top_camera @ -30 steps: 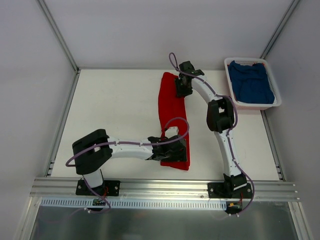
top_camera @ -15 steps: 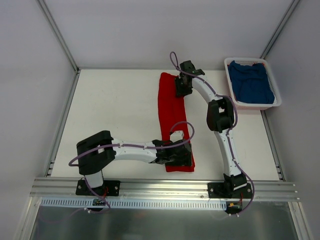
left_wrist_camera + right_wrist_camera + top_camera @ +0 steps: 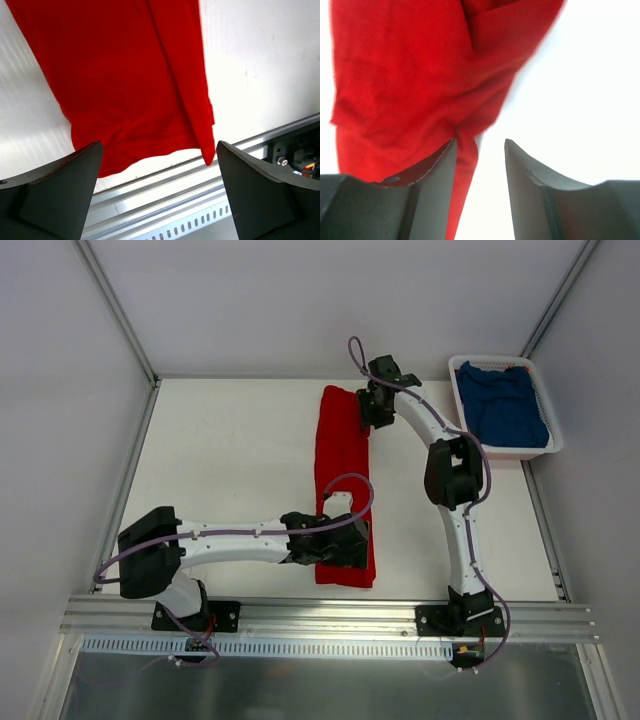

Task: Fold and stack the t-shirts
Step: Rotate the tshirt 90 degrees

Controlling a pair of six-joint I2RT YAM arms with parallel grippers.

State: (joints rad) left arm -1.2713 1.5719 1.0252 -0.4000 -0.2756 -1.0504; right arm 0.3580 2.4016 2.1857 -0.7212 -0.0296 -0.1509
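**Top external view.** A red t-shirt [image 3: 340,450] is laid on the white bench [image 3: 230,460] as a long narrow strip, running from upper centre down to the lower centre of the frame. The left gripper [image 3: 350,540] is placed over the strip's lower end. The right gripper [image 3: 372,410] is placed at the strip's upper right edge. A blue t-shirt [image 3: 505,415] is bunched inside a white basket [image 3: 458,380] at upper right, well apart from the red one.

**Left wrist view.** The red t-shirt [image 3: 130,75] fills the upper centre, its hem lying near a metal rail [image 3: 165,200] along the bottom. The left gripper [image 3: 159,150] is seen with fingers [image 3: 55,190] spread wide; nothing is clasped.

**Right wrist view.** The red t-shirt [image 3: 395,75] covers the upper left, slightly blurred. The right gripper [image 3: 480,145] is seen with jaws partly apart. A narrow fold of red cloth is found in the gap, against the finger [image 3: 432,195] at frame left. White bench [image 3: 570,100] is visible between the fold and the other finger.
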